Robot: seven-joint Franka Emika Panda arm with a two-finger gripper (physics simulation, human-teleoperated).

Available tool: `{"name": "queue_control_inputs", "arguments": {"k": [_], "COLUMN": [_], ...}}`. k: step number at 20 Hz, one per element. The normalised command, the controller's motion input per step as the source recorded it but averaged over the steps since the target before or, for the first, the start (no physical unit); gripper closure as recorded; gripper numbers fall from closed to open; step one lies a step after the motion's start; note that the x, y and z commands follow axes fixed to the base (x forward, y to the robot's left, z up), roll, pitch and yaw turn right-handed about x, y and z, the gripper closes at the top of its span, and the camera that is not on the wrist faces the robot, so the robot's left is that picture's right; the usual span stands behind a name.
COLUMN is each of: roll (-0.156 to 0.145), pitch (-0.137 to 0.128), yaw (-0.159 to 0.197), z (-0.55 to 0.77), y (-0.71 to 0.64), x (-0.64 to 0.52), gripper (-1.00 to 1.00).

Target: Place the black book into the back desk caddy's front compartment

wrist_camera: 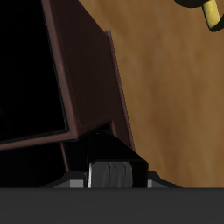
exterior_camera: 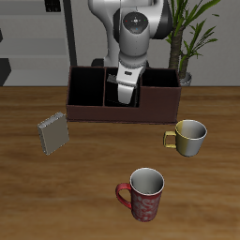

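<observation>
Off to one side of the pincer (exterior_camera: 125, 94) and nearer the front edge of the bench (exterior_camera: 56, 202), a grey book (exterior_camera: 53, 133) stands alone, well apart from the work. It is not the target and needs no attention.

Directly under the pincer lies the back desk caddy (exterior_camera: 94, 112), with its long front wall just before the fingers. The pincer hangs over the middle column of cells. In the wrist view a dark slab, which I take for the black book (wrist_camera: 109, 146), sits clamped at the fingertips close to the maroon wall. The front compartment itself is covered by the pincer, so I cannot say if the book is already lined up with it.

For a good placing, I judge that the book's edge should be kept parallel to the front wall and inside it. The descent should be straight and slow, and the fingers should part only when the book is well within the cell. A small error toward the wall could catch the book on the rim.

Farther on, toward the front edge, stand a red mug (exterior_camera: 142, 194) and then a yellow mug (exterior_camera: 190, 138), both away from the path.
</observation>
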Motion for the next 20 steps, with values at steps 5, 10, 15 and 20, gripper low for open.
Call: {"name": "queue_control_inputs", "arguments": {"k": [5, 10, 15, 20], "roll": [0.061, 0.010, -0.014, 0.002], "pitch": [0.049, 0.073, 0.069, 0.012], "yaw": [0.037, 0.040, -0.013, -0.031], "z": [-0.11, -0.22, -0.19, -0.03], "y": [0.52, 0.06, -0.05, 0.03], "x": [-0.14, -0.17, -0.01, -0.02], "gripper": [1.00, 1.00, -1.00, -1.00]}}
